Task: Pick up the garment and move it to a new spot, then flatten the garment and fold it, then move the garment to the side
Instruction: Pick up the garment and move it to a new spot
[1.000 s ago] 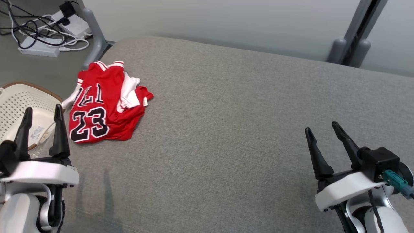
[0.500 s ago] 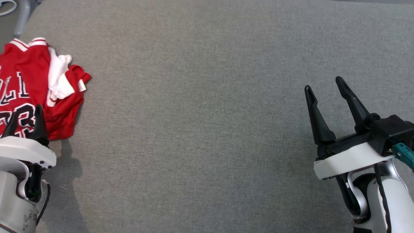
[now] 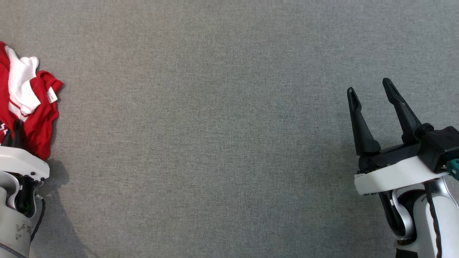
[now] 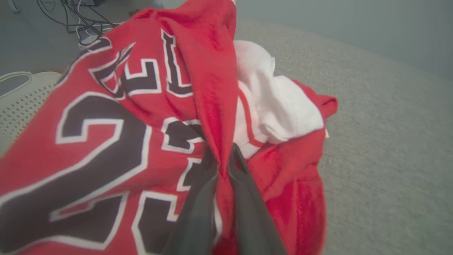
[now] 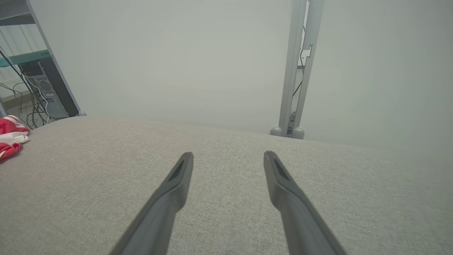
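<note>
Okay, pickup step: left jaws clenched on garment (image 4: pixel 106 124) at our 9 o'clock; right jaws released. Next we should lift, carry toward desk (image 3: pixel 229 125) centre.

The right gripper (image 3: pixel 369 86) has two long, tapered black fingers (image 3: pixel 362 125) mounted above a curved white housing (image 3: pixel 394 175). A black block (image 3: pixel 437 147) with a teal connector (image 3: pixel 454 167) adjoins it. A black cable (image 3: pixel 431 215) runs along the pale right forearm (image 3: pixel 444 229). The left gripper (image 3: pixel 17 126) has a matching white housing edged with small dark screws (image 3: pixel 37 176). The pale left forearm (image 3: pixel 10 236) bears grey scuff marks (image 3: pixel 19 226).
</note>
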### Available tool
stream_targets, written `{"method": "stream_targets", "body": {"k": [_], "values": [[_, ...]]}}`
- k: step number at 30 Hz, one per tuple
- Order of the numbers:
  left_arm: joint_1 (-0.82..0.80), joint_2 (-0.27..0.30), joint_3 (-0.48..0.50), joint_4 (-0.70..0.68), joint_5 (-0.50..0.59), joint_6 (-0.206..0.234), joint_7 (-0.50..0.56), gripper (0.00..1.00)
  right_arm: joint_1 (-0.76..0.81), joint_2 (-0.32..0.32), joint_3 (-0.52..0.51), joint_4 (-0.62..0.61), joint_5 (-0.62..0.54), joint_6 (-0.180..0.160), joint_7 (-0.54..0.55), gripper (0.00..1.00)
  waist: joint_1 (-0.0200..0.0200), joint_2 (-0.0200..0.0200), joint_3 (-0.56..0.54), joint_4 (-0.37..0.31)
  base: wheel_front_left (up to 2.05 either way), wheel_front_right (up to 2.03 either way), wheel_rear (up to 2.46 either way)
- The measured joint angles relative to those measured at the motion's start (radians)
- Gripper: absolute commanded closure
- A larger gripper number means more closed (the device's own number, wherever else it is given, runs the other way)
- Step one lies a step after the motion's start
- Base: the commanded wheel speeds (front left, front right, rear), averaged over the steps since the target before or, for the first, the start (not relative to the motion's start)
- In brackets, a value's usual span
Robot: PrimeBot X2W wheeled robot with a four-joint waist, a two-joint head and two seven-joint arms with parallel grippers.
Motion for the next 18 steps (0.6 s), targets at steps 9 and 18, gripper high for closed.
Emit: {"method": "stream_targets", "body": {"k": [9,18], "values": [[0.072,-0.003,0.016,-0.095,0.056,0.036,-0.038,1.0,0.047,0.0,-0.012,0.016,0.024,0.0,-0.028,0.0,0.0,0.0,-0.107,-0.013,0.0,0.0,0.0],[0.317,-0.059,0.023,-0.357,0.116,0.108,-0.039,1.0,0.143,0.0,-0.022,0.035,0.058,0.0,-0.046,0.0,0.0,0.0,-0.262,-0.035,0.0,0.0,0.0]]}}
